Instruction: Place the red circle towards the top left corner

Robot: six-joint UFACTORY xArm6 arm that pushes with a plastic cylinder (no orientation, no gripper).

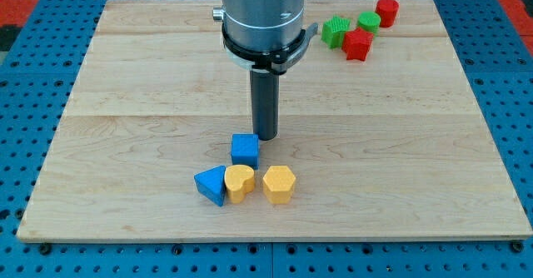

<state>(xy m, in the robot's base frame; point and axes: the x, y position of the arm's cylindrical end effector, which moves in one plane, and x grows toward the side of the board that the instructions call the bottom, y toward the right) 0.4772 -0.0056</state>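
Observation:
The red circle [387, 12] is a round red block near the view's top right, at the right end of a small cluster. My tip [266, 136] rests on the board near the middle, far to the lower left of the red circle. It stands just above and right of the blue cube [245, 151], very close to it. The arm's grey housing [264, 16] hangs over the board's upper middle.
Beside the red circle sit a green round block [369, 22], a green star [336, 32] and a red star-like block [357, 45]. Below the blue cube lie a blue triangle [211, 184], a yellow heart [240, 182] and a yellow hexagon [279, 184]. The wooden board [125, 103] lies on a blue pegboard.

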